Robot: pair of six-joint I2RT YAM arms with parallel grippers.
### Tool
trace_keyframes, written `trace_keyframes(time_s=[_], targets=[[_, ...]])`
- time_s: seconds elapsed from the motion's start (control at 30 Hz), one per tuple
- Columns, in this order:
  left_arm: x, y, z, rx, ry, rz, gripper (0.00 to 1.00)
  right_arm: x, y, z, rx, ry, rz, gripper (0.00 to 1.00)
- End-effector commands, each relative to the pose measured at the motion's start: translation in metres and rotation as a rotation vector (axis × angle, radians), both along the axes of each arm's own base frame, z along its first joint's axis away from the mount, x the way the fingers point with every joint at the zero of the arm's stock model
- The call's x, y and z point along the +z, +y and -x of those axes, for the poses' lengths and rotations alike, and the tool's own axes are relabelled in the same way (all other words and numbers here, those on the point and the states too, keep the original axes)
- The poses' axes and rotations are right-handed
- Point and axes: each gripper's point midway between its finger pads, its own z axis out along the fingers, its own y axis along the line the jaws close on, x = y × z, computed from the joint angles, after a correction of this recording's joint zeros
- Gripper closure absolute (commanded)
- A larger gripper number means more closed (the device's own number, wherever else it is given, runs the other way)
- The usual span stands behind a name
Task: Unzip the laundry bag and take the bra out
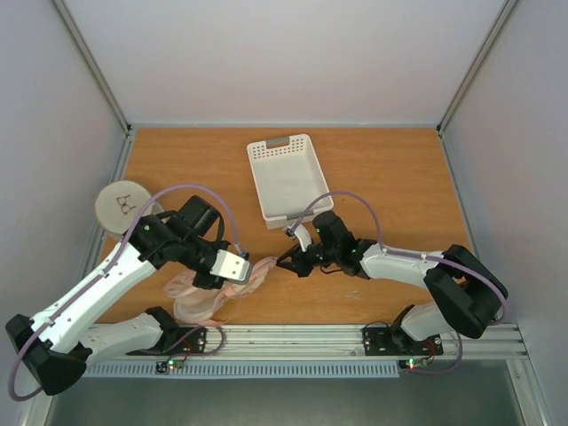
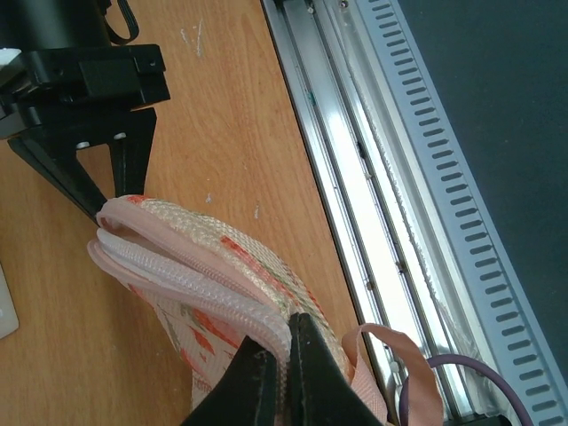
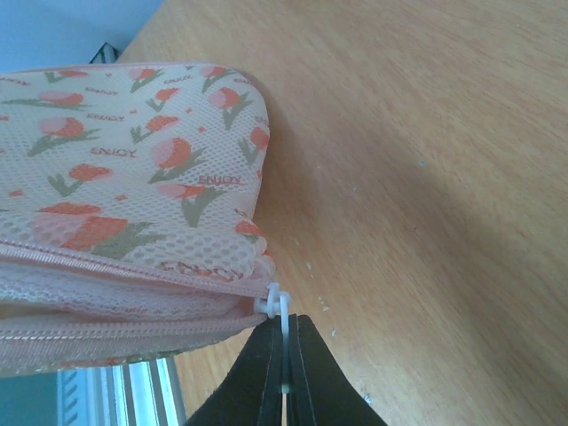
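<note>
Right wrist view: right pincer (image 3: 282, 355) is squeezing the thin white zip pull (image 3: 280, 306) of the flowery cream mesh laundry bag (image 3: 133, 177) on the bench (image 3: 426, 133), left pincer (image 2: 286, 355) clamping its rim; tugging hard is risking slipping.

Left arm (image 1: 98, 284) & right arm (image 1: 399, 264): white shells, blk joints. Lilac cable (image 1: 191, 188) loops along each. Blk bases (image 1: 182, 339) w/ green + red LEDs (image 1: 162, 366). Left pincer (image 2: 286, 355), right pincer (image 3: 284, 355): blk, tapered.

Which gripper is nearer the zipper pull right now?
Right. The right gripper pinches the zipper pull itself; the left gripper clamps the laundry bag farther along its edge.
</note>
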Motion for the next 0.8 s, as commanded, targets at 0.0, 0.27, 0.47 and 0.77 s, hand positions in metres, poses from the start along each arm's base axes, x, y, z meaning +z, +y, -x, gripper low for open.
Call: trace_keyframes(time_s=[0.0, 0.27, 0.47, 0.77], targets=[[0.009, -0.001, 0.015, -0.031, 0.03, 0.051, 1.0, -0.008, -0.009, -0.018, -0.07, -0.031, 0.026, 0.98], [-0.026, 0.003, -0.004, 0.093, 0.013, -0.018, 0.99, 0.039, -0.02, -0.025, -0.117, -0.187, 0.004, 0.58], [-0.029, -0.002, -0.021, 0.18, -0.018, -0.01, 0.99, 0.093, -0.03, -0.017, -0.084, -0.379, -0.042, 0.47], [-0.031, -0.003, -0.007, 0.133, 0.037, 0.01, 0.99, 0.13, 0.016, 0.064, 0.418, -0.868, -0.168, 0.46]])
